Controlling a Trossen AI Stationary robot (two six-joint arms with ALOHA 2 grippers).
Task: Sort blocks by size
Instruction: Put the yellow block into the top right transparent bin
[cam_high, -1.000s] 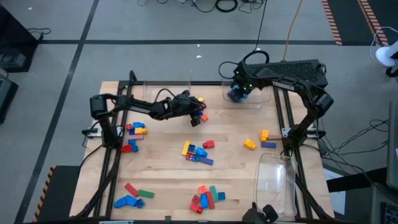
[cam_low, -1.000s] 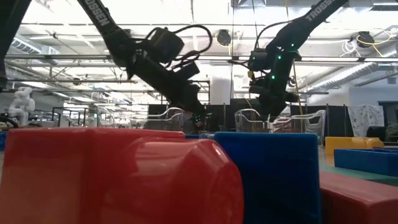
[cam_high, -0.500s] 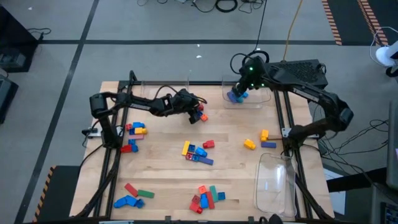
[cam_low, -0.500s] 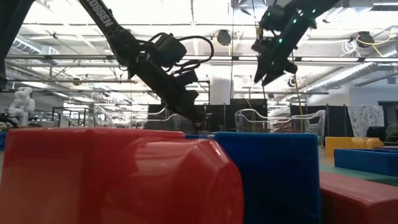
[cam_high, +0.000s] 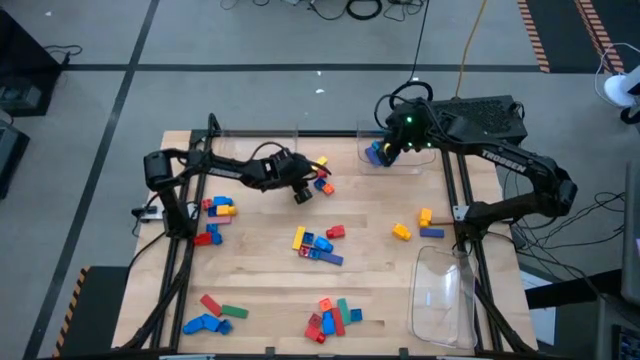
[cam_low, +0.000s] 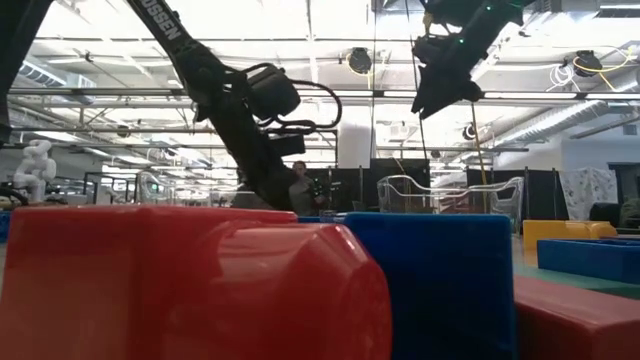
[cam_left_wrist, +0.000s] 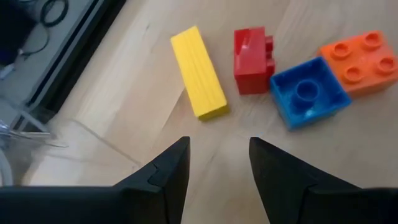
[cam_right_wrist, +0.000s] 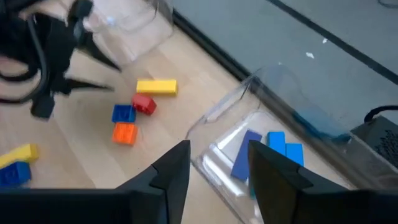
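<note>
My left gripper (cam_left_wrist: 217, 149) stands open just above the table, far of centre, with nothing between its fingers. Just beyond its tips lie a yellow bar (cam_left_wrist: 199, 73), a red block (cam_left_wrist: 252, 61), a blue block (cam_left_wrist: 308, 99) and an orange block (cam_left_wrist: 360, 59), all flat on the wood. In the high view that gripper (cam_high: 302, 193) is beside this group (cam_high: 322, 178). My right gripper (cam_right_wrist: 217, 152) hangs open and empty, high above a clear tray (cam_right_wrist: 217, 118) at the far right. Several blue blocks (cam_right_wrist: 277, 143) lie in that tray.
More block groups lie at the left (cam_high: 218, 207), the centre (cam_high: 318, 245), the right (cam_high: 415, 225) and along the near edge (cam_high: 330, 315) (cam_high: 215, 315). A second clear tray (cam_high: 445, 290) sits near right, a third (cam_high: 265, 140) at the far edge. Big red and blue blocks (cam_low: 200, 280) fill the low view.
My right gripper has risen well clear of the far-right tray, leaving the blue blocks in it. My left gripper has tipped more steeply down and drawn back a little toward the table's left, away from the yellow, red, blue and orange blocks.
</note>
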